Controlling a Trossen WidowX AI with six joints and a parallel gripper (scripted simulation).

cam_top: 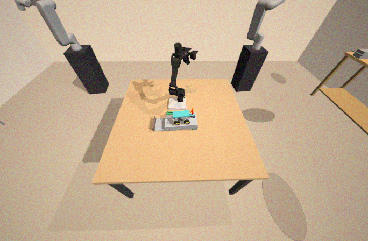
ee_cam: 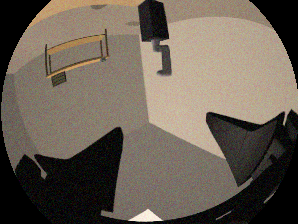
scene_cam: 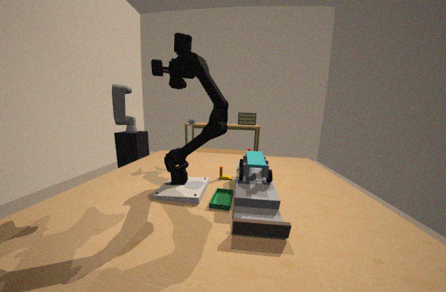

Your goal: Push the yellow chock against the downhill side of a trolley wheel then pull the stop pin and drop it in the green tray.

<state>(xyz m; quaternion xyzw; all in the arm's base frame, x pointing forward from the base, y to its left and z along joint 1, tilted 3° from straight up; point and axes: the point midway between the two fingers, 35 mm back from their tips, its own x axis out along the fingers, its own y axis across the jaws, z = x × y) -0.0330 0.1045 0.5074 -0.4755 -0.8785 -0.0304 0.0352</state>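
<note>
The black jointed arm (cam_top: 174, 68) (scene_cam: 209, 87) rises from a smooth, pale square base plate (cam_top: 171, 107) (scene_cam: 192, 197) with small dark dots at its corners; its gripper (cam_top: 191, 57) (scene_cam: 167, 75) (ee_cam: 165, 124) is up in the air, well apart from the trolley, the two dark, pointed fingers spread nearly as wide as they go, with nothing between them.

The trolley (cam_top: 181, 114) (scene_cam: 255, 159) stands on the ramp (cam_top: 168, 126) (scene_cam: 256, 195); it has a flat, rectangular turquoise top, a grey body and round black wheels, the ones facing the top view showing yellow hubs; the ramp is matt grey and stepped, with an upright dark-faced board (cam_top: 154, 123) (scene_cam: 261, 229) across its low end.

The red head of the stop pin (cam_top: 192, 112) (scene_cam: 249, 149) shows at the trolley's uphill end; the chock (scene_cam: 225, 177), a low yellow piece with an upright orange handle, sits on the table (cam_top: 178, 153) (scene_cam: 334, 213) beside the ramp, apart from the wheels; from above it is mostly hidden, though the orange just behind the pin's red is probably its handle.

The green tray (cam_top: 169, 113) (scene_cam: 221, 206), shallow and rectangular with raised walls, lies between base plate and ramp; the tabletop is light tan, faintly mottled like wood, and crossed by the arm's brown shadows.
</note>
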